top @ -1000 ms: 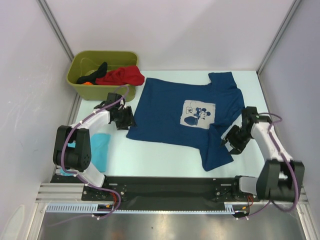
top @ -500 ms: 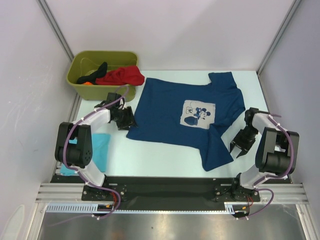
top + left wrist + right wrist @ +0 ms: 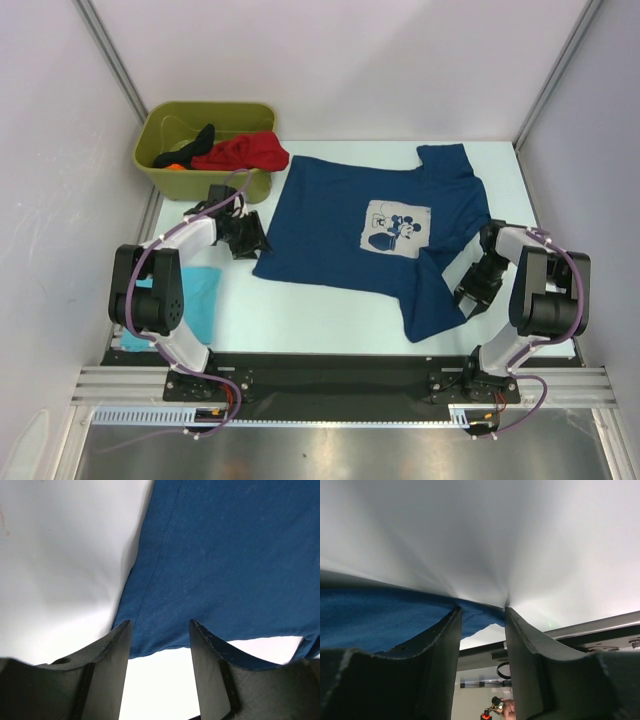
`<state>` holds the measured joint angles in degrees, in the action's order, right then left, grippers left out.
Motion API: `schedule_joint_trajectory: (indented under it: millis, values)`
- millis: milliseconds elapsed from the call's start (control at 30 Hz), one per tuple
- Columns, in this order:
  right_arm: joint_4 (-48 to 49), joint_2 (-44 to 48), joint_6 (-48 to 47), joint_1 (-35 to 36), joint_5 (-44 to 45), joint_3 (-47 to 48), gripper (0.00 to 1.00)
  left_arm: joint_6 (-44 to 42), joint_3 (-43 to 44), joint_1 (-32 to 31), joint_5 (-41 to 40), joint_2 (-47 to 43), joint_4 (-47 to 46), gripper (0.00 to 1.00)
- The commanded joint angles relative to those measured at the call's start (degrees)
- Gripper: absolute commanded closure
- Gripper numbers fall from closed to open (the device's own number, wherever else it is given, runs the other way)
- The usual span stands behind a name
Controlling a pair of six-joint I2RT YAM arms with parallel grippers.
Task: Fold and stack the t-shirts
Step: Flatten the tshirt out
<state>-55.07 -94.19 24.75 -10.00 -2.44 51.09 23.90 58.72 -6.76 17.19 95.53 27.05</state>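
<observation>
A navy blue t-shirt (image 3: 370,235) with a grey-white cartoon chest print lies spread flat on the white table. My left gripper (image 3: 250,238) is open at the shirt's left hem corner. In the left wrist view, the blue hem (image 3: 230,555) lies just ahead of that gripper (image 3: 160,635), between the open jaws. My right gripper (image 3: 468,283) is open at the shirt's near right edge. In the right wrist view, a blue cloth corner (image 3: 380,620) reaches the tips of that gripper (image 3: 482,617). A folded light turquoise t-shirt (image 3: 200,300) lies near the left arm's base.
An olive-green bin (image 3: 160,120) at the back left holds a red t-shirt (image 3: 245,152), a black one (image 3: 197,138) and something orange. White walls close the back and both sides. A black rail runs along the table's near edge.
My right gripper has come down at the shirt's near right edge. My left gripper has hardly moved. The shirt lies as before.
</observation>
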Motion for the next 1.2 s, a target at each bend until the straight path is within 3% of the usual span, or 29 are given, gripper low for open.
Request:
schedule_joint_trajectory:
  millis: [0, 100, 133, 233, 400, 700, 1167]
  values:
    - [0.9, -0.7, 1.1, 0.3, 0.8, -0.9, 0.55, 0.1, -0.3, 1.0, 1.2, -0.9, -1.9, 0.45]
    - [1.5, -2.2, 3.0, -0.2, 2.4, -1.3, 0.59, -0.4, 0.7, 1.1, 0.0, 0.2, -1.5, 0.45]
    - [1.5, -2.7, 3.5, -0.8, 4.5, -1.8, 0.72, -0.6, 0.9, 1.1, -0.6, 0.3, -1.3, 0.45]
    - [0.3, -1.6, 6.8, -1.9, 5.9, -3.8, 1.00, -1.6, 1.6, 1.1, -1.8, -0.1, -0.2, 0.45]
    - [-5.0, 4.7, 11.4, -2.4, 10.7, -1.8, 1.00, -0.8, -1.0, 1.1, -1.3, -2.1, -1.9, 0.45]
    - [-13.1, 23.6, 17.6, -4.2, 9.9, -3.2, 1.00, -1.4, -1.7, 1.1, -0.4, -2.3, -1.8, 0.45]
    - [-22.5, 36.2, 23.4, -1.6, 11.5, -1.8, 1.00, -1.8, -1.0, 1.1, 0.1, -0.7, -1.6, 0.45]
